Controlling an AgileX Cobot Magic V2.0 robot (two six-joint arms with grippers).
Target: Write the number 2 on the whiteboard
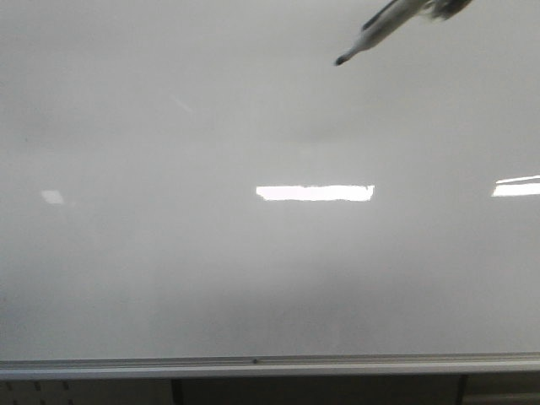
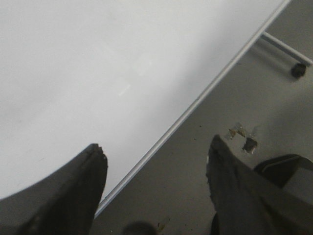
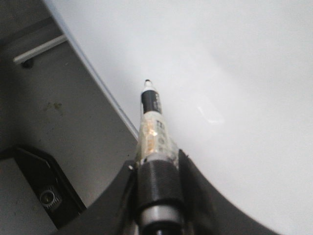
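Right gripper (image 3: 155, 161) was clamped on the marker (image 3: 151, 122), fingers closed around its light, taped barrel. The pen's long axis ran straight out ahead of the fingers, tip forward and uncapped. In the front view the marker (image 1: 371, 35) entered from the upper right and slanted down and to the left, nib lowest.

Beyond the tip lay the whiteboard (image 1: 211, 278). Whether the nib touched the surface or hung just off it could not be told from these views.

Left gripper (image 2: 156, 171) stood with jaws apart, holding nothing, near the board's lower metal rail (image 2: 195, 103) with the floor past it.

Progress: no stroke was visible anywhere on the board; only bright light reflections (image 1: 314, 192) and faint smudges. The number 2 was not yet written, so it had no place on the board. Judged state: pen in hand and aimed at the upper board area, with the whole digit (curve, diagonal, base stroke) left to do.
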